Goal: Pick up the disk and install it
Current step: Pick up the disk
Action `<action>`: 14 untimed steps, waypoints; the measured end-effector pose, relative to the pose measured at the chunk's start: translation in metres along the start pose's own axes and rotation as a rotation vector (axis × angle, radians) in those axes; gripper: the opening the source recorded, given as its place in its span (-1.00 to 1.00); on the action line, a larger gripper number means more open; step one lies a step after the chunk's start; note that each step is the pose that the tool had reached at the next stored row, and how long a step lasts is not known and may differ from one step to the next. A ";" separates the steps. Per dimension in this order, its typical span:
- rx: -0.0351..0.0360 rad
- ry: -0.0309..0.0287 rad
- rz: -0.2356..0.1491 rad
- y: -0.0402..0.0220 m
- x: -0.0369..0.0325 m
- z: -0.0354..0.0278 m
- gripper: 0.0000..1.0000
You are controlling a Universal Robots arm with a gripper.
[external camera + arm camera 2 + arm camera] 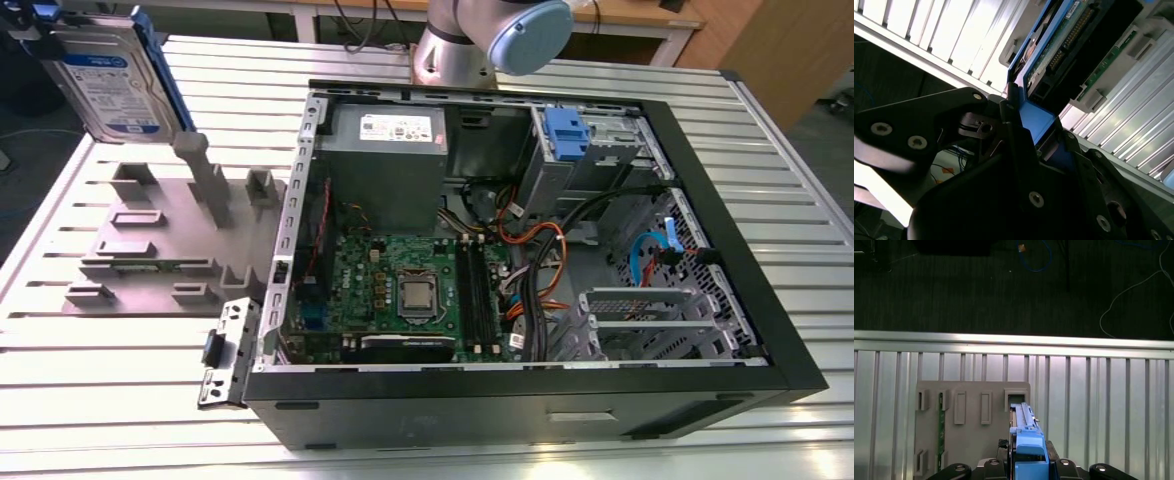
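The disk (pixel 114 75), a silver drive with a white-and-blue label and a blue rail frame, hangs upright at the exterior view's far left, just above the grey holder block (pixel 160 235). My gripper (pixel 1029 125) is shut on the disk's (pixel 1064 45) blue frame, one black finger on each side. In the first wrist view the gripper (pixel 1029 462) holds the disk (pixel 1026 432) edge-on over the holder block (pixel 971 425), close to an open slot (pixel 1016 400). The open computer case (pixel 747 200) lies to the exterior view's right of the holder.
Inside the case are a grey power-supply box (pixel 387 135), a green motherboard (pixel 400 285), cables (pixel 534 250) and a silver cage with a blue latch (pixel 567 135). The arm's base (pixel 487 40) stands behind the case. All rests on a ribbed metal table (pixel 107 380), with dark floor (pixel 1004 285) beyond its edge.
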State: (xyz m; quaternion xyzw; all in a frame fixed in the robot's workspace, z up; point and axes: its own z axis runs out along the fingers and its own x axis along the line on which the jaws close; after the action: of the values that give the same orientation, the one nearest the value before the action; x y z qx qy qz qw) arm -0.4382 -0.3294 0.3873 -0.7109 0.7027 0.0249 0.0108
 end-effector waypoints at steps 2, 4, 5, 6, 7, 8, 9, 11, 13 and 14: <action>-0.0002 0.0001 0.000 0.0000 0.0000 -0.0007 -0.26; -0.0001 0.0001 0.000 0.0000 -0.0001 -0.0012 -0.26; -0.0002 0.0001 0.000 0.0000 -0.0001 -0.0016 -0.26; -0.0002 0.0001 0.000 0.0000 -0.0001 -0.0020 -0.26; -0.0002 0.0001 0.000 0.0000 -0.0001 -0.0024 -0.26; -0.0001 0.0000 0.000 0.0001 -0.0001 -0.0027 -0.26; -0.0001 0.0001 0.000 0.0001 -0.0002 -0.0031 -0.26; -0.0001 0.0001 0.000 0.0001 -0.0002 -0.0039 -0.26; -0.0001 0.0001 0.000 0.0001 -0.0002 -0.0048 -0.26; -0.0001 0.0001 0.000 0.0001 -0.0002 -0.0053 -0.26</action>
State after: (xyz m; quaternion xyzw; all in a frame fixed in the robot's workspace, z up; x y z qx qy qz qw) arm -0.4382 -0.3294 0.3925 -0.7110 0.7027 0.0249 0.0107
